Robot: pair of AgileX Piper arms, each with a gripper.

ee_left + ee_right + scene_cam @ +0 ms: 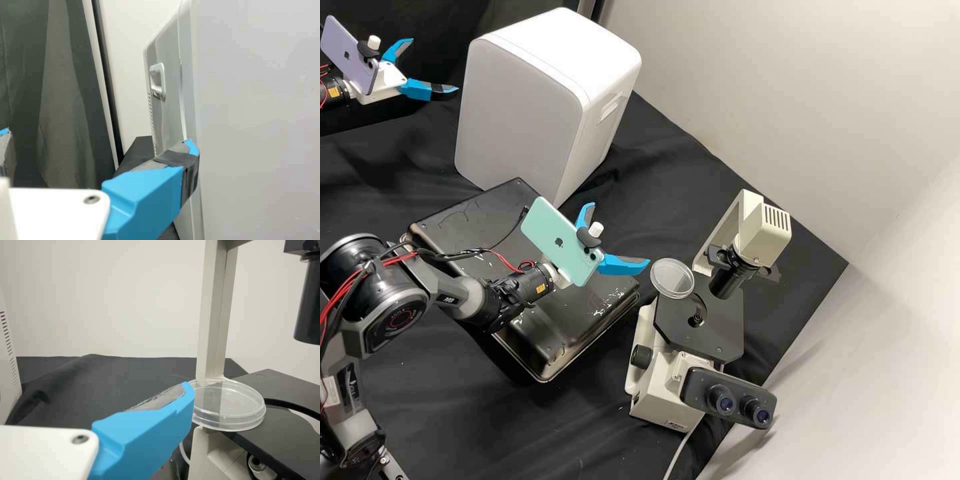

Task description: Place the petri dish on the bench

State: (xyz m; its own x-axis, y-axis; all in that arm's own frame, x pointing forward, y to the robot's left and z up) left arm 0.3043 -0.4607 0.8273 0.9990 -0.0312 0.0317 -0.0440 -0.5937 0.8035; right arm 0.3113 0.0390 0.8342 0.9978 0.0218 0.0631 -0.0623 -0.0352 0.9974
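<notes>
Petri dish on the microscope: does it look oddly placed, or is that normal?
Yes, the petri dish sits off-centre at the corner of the microscope stage, with part of its rim hanging past the edge. The black tray beside it shows white scuffs.

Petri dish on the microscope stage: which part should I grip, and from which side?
Probably the near rim of the petri dish, where it overhangs the corner of the stage. Come in level from the tray side, where the open right tool is: the dish lies flat and shallow, and the microscope's column blocks the far side.
</notes>
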